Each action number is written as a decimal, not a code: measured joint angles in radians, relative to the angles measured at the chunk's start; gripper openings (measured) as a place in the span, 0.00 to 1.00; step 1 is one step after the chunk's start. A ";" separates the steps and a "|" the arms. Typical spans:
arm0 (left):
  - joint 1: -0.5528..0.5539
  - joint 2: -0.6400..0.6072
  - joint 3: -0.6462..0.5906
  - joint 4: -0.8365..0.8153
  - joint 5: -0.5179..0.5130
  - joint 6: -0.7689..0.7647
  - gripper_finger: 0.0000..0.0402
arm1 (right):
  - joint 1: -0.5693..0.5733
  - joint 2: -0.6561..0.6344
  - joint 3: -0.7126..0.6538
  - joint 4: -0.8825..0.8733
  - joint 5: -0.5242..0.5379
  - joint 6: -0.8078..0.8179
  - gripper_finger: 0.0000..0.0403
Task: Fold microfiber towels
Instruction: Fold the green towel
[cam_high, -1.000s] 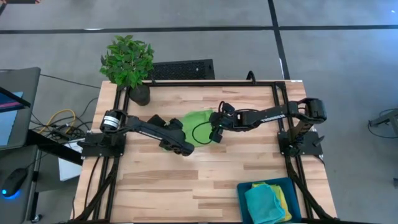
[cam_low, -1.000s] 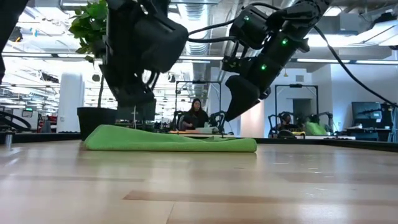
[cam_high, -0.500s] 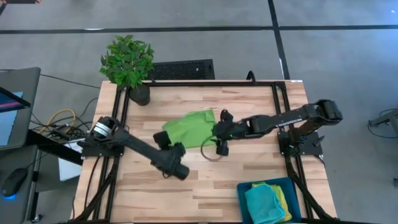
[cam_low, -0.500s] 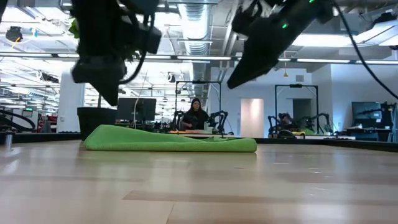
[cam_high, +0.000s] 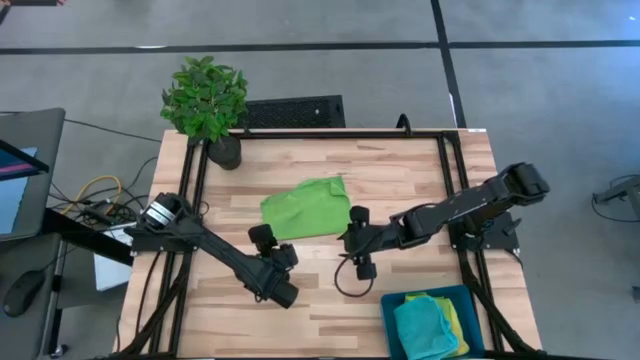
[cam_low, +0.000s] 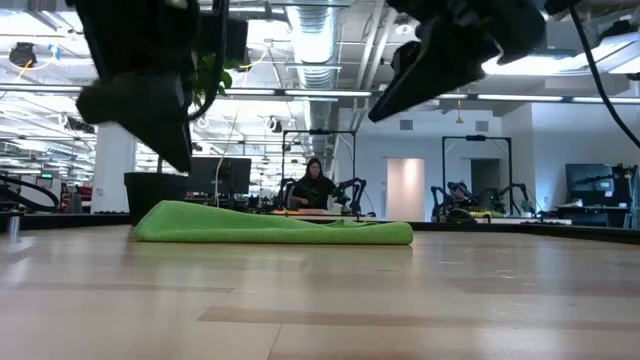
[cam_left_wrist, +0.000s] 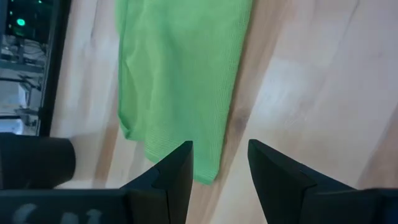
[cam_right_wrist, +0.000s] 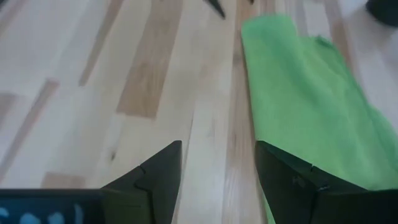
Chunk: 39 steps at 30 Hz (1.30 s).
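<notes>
One lime green towel lies folded and flat near the middle of the table, and shows as a low green strip in the low view. My left gripper hovers open just off the towel's near left corner, with the towel ahead of its fingers. My right gripper hovers open off the near right corner, beside the towel. Nothing sits between either pair of fingers. A turquoise towel and a yellow one lie in a blue bin.
The blue bin stands at the table's near right corner. A potted plant stands at the far left corner. Black frame rails run along the far and side edges. Bare wood stretches between the towel and the near edge.
Both grippers have drawn back from over the green towel toward the table's near edge, the right one rising and turning. The towel has stayed flat where it was.
</notes>
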 joint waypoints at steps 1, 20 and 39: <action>0.005 0.000 -0.021 0.016 0.003 0.005 0.37 | 0.000 0.003 -0.001 -0.008 0.000 0.000 0.56; 0.167 0.002 -0.268 0.283 0.072 0.217 0.26 | -0.054 0.014 -0.002 0.000 0.002 0.002 0.56; 0.236 -0.018 -0.265 0.223 0.167 0.271 0.01 | -0.179 0.090 -0.002 0.047 -0.015 -0.017 0.56</action>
